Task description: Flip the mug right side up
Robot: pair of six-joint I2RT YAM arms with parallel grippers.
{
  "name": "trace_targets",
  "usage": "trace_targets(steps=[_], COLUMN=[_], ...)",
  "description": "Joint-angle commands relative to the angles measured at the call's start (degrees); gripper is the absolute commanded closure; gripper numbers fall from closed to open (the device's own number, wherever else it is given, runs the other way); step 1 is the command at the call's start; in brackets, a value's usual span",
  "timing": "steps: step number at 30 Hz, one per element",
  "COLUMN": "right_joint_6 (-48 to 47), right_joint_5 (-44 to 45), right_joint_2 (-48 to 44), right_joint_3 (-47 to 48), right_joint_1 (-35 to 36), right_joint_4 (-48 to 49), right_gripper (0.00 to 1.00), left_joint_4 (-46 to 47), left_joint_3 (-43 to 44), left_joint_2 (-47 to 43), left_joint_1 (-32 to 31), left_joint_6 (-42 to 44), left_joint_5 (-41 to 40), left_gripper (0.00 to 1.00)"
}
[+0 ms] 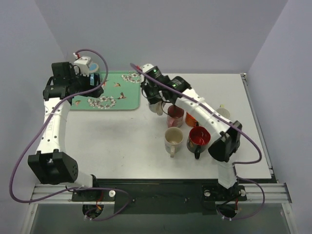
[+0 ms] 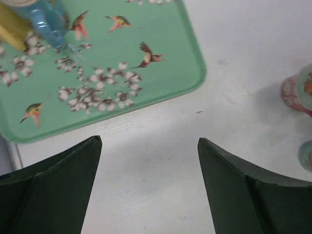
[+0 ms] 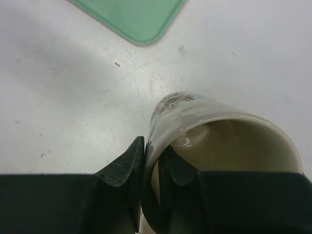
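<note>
Right gripper (image 3: 151, 165) pinched the floral mug (image 3: 219, 131) by its wall to right it; left gripper (image 2: 148, 146) gaped, tray (image 2: 161, 73) at eleven o'clock.

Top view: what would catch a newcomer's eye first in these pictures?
The green tray with birds and flowers lies far left on the table. Right of centre, a red mug stands out among others. The right hand pinches the wall of a cream mug, one finger inside.

The left gripper (image 2: 148, 141) hangs with jaws spread wide, its arm folded leftward; the right gripper (image 3: 152, 150), arm stretched forward, pinches the mug (image 3: 224, 134) wall
</note>
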Motion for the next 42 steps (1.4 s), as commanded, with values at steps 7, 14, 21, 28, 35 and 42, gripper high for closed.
trace_targets(steps=[7, 14, 21, 28, 35, 42], right_joint_6=[-2.1, 0.6, 5.6, 5.9, 4.4, 2.4], right_joint_5=[6.1, 6.0, 4.7, 4.5, 8.6, 11.3], right_joint_2=[14.7, 19.5, 15.7, 11.7, 2.2, -6.0], right_joint_3=[9.4, 8.6, -1.9, -7.9, -11.2, -16.9], right_joint_1=[3.1, 2.4, 0.6, 0.5, 3.8, 7.4], right_joint_4=[-3.3, -1.8, 6.8, 7.9, 7.5, 9.2], right_gripper=[1.0, 1.0, 1.0, 0.54, 0.14, 0.14], left_joint_4=[4.5, 5.6, 10.1, 10.0, 7.3, 6.2], left_joint_3=[4.8, 8.7, 10.0, 22.2, 40.6, 55.5], left_joint_2=[12.6, 20.0, 25.2, 36.9, 50.8, 62.6], left_joint_1=[8.2, 9.6, 9.5, 8.0, 4.1, 2.6], left_joint_6=[6.1, 4.2, 1.8, 0.5, -2.5, -6.1], left_joint_5=[-8.9, -9.3, -10.3, -14.6, -20.5, -28.3], left_gripper=[0.09, 0.08, 0.08, 0.17, 0.18, 0.18])
